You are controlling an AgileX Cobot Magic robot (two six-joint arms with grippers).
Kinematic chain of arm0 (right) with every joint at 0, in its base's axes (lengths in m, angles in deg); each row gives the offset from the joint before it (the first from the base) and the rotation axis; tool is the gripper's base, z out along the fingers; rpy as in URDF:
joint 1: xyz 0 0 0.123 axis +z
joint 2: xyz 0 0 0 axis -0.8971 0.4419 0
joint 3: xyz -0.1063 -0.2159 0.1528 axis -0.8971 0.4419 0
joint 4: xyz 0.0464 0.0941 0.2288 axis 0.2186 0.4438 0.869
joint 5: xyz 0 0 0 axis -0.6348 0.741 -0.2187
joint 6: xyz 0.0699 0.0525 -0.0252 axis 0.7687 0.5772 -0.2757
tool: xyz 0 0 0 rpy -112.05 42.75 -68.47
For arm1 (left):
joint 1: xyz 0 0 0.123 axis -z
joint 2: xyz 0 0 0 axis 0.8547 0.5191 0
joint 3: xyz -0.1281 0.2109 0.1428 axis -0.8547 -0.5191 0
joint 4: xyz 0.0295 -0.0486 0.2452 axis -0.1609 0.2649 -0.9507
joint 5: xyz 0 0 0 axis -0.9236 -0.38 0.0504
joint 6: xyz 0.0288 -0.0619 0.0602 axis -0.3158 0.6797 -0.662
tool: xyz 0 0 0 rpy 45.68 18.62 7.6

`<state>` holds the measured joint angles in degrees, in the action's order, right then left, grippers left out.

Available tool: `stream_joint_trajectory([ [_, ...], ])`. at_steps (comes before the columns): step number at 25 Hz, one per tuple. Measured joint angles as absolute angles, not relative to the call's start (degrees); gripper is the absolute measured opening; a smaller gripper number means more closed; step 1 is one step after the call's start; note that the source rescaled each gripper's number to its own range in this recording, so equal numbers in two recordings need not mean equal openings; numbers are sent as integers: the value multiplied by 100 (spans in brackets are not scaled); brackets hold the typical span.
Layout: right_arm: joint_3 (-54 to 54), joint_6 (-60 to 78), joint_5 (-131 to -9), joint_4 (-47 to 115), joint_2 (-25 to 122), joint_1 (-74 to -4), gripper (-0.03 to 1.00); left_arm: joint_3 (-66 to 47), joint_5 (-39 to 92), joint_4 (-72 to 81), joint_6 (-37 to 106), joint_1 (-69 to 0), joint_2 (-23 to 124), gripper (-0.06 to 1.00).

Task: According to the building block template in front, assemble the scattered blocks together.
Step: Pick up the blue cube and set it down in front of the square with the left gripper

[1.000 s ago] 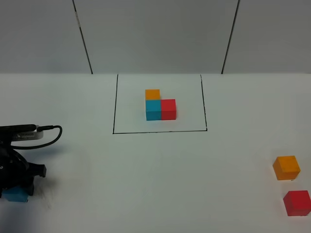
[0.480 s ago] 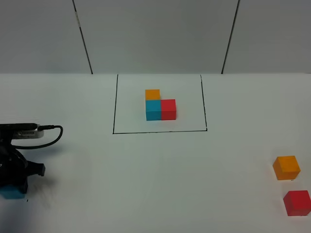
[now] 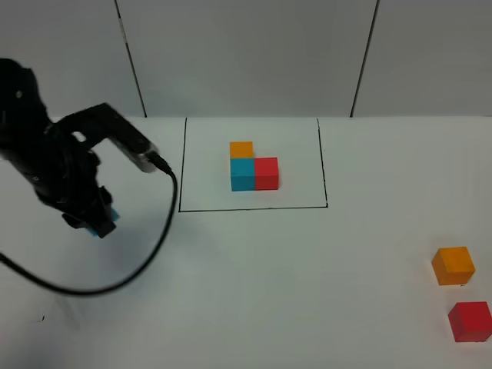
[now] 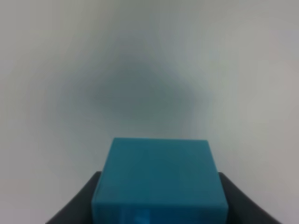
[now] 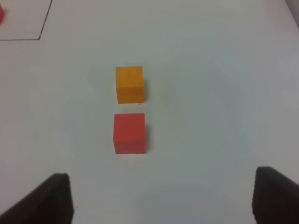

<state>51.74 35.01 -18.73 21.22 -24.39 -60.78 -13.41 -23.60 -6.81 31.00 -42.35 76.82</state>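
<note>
Left end effector (image 3: 94,221), pinching the cyan block (image 4: 159,182), has lifted and swung toward the template (image 3: 254,171).

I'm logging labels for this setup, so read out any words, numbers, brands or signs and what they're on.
None: no text, number or logo shows. The building block template, the orange cube, the red cube and the cyan cube in the left claw have plain faces; the only mark is the black rectangle on the table.

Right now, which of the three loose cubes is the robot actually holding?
The cyan-blue cube, clamped in the left gripper. The loose orange cube and red cube lie free on the table.
</note>
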Motion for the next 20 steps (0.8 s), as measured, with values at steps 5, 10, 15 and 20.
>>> stream_joint_trajectory([
  [5,5174,3501,-1873,2122,-2439,-6078,61,-840,-2678,71,1538,-3031,7693,1],
  [10,5174,3501,-1873,2122,-2439,-6078,61,-549,-2983,-23,1835,-2159,8081,1],
  [15,5174,3501,-1873,2122,-2439,-6078,61,-499,-3079,-799,2660,-1692,8857,1],
  [20,5174,3501,-1873,2122,-2439,-6078,61,-492,-2832,-873,2950,-1518,9446,1],
])
